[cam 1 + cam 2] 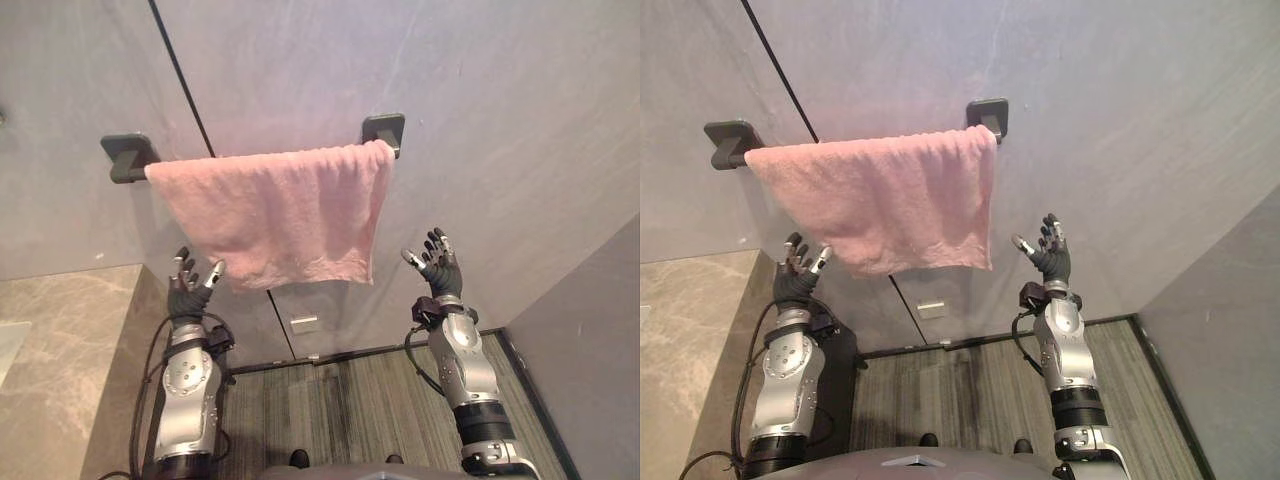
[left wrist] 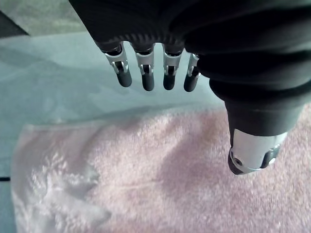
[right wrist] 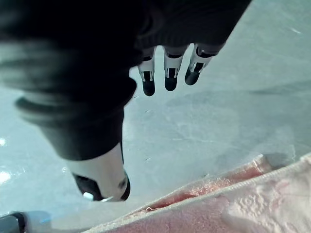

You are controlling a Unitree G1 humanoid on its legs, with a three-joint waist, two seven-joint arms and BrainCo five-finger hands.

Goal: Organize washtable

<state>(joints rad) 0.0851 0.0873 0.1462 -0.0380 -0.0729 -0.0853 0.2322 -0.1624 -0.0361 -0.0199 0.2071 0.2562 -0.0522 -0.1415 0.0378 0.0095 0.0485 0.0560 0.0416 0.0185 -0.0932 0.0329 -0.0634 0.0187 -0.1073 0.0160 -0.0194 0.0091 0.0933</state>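
Note:
A pink towel [image 1: 280, 210] hangs draped over a dark wall rail [image 1: 128, 156], whose second bracket [image 1: 385, 128] sits at the towel's right end. My left hand [image 1: 188, 288] is raised just left of the towel's lower left corner, fingers straight and open, not holding the cloth. In the left wrist view its fingers [image 2: 146, 73] point past the towel [image 2: 160, 179]. My right hand [image 1: 438, 262] is raised to the right of the towel, open and apart from it. The right wrist view has its fingers [image 3: 167, 73] over the grey wall, with the towel's edge [image 3: 252, 204] nearby.
A beige marble counter [image 1: 60, 360] lies at the lower left. The grey wall [image 1: 500, 120] has a dark vertical seam [image 1: 180, 70] and a small white plate [image 1: 303, 324] low down. Striped wood floor [image 1: 340, 400] is below, and a grey side wall [image 1: 600, 340] stands at the right.

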